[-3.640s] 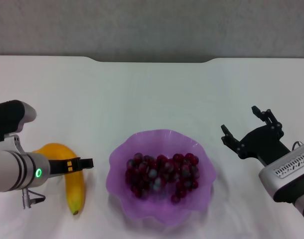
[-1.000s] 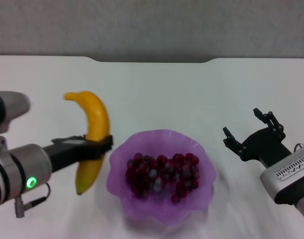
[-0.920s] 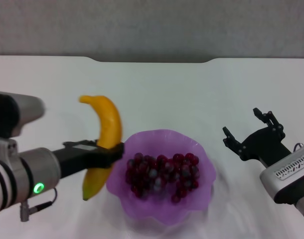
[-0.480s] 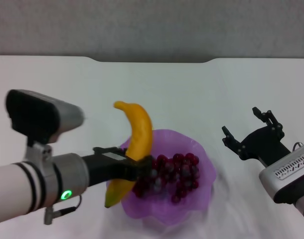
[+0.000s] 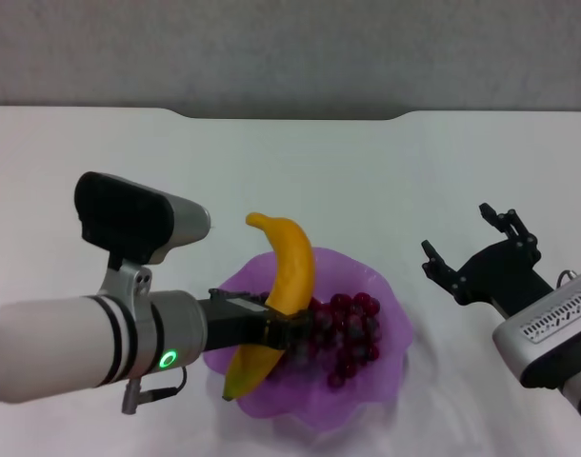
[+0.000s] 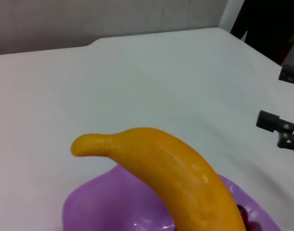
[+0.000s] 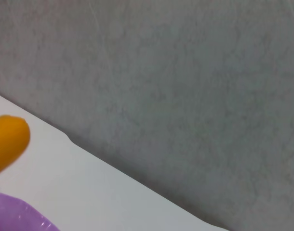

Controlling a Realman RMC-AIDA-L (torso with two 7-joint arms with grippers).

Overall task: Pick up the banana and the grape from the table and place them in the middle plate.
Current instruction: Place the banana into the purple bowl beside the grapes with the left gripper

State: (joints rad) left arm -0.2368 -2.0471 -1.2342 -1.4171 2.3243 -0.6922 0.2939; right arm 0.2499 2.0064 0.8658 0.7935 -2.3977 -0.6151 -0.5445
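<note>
Banana (image 5: 283, 286) clamped in left tool (image 5: 283, 328) above middle plate (image 5: 386, 357); right tool (image 5: 476, 248) spread apart, parked.

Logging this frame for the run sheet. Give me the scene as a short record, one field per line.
held item: curved yellow-orange banana, off the table, over the plate's left part
holder: left gripper, shut on the banana's middle
plate: translucent purple scalloped plastic plate, on the white table
plate contents: bunch of dark red-purple grapes
other arm: right gripper, open, empty, to the right of the plate
left to do: banana not yet released
</note>
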